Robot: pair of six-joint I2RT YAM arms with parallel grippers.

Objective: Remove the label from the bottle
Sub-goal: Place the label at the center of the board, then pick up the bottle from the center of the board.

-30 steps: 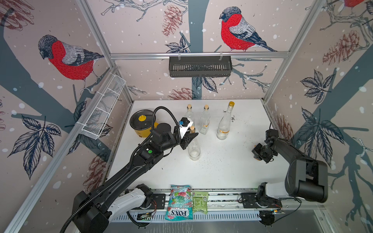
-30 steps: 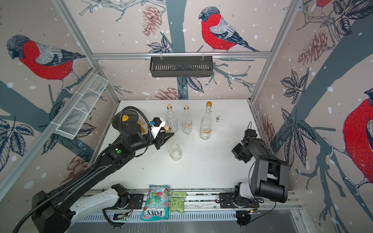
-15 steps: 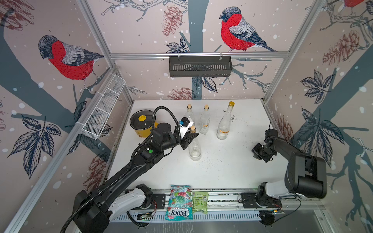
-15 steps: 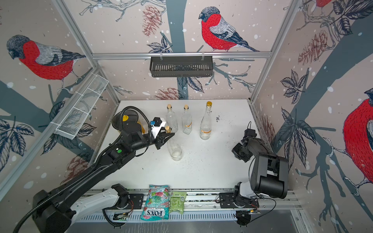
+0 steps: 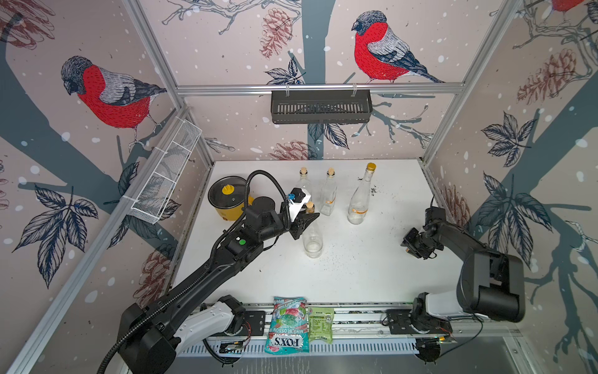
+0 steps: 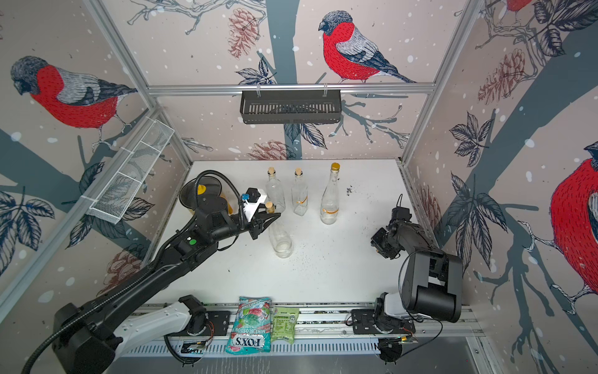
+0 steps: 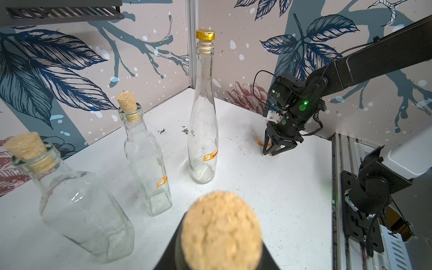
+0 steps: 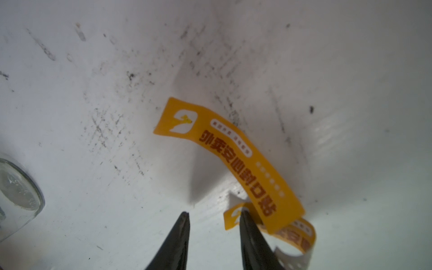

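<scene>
**Left gripper** [image 5: 305,221]: clenched on the neck of the bottle [image 5: 312,243], just under its cork [image 7: 221,229]. The bottle stands upright near the middle of the table [image 5: 356,278].

**Right gripper** [image 8: 214,214]: low at the table's right side, well apart from the bottle, tips pointing down at the surface. The jaws stand parted, with bare table showing through most of the gap. Nothing is pinched between them.

**Label** [image 8: 233,149]: an orange strip, off the bottle, lying on the table at the right gripper.
- One end lies ahead of the tips.
- The strip runs back past the outer side of one of the fingers [image 8: 253,238] and curls over there.
- The curled end meets that finger's tip, and one corner shows on the gap side.
- Whether it sticks to the finger cannot be told.
</scene>
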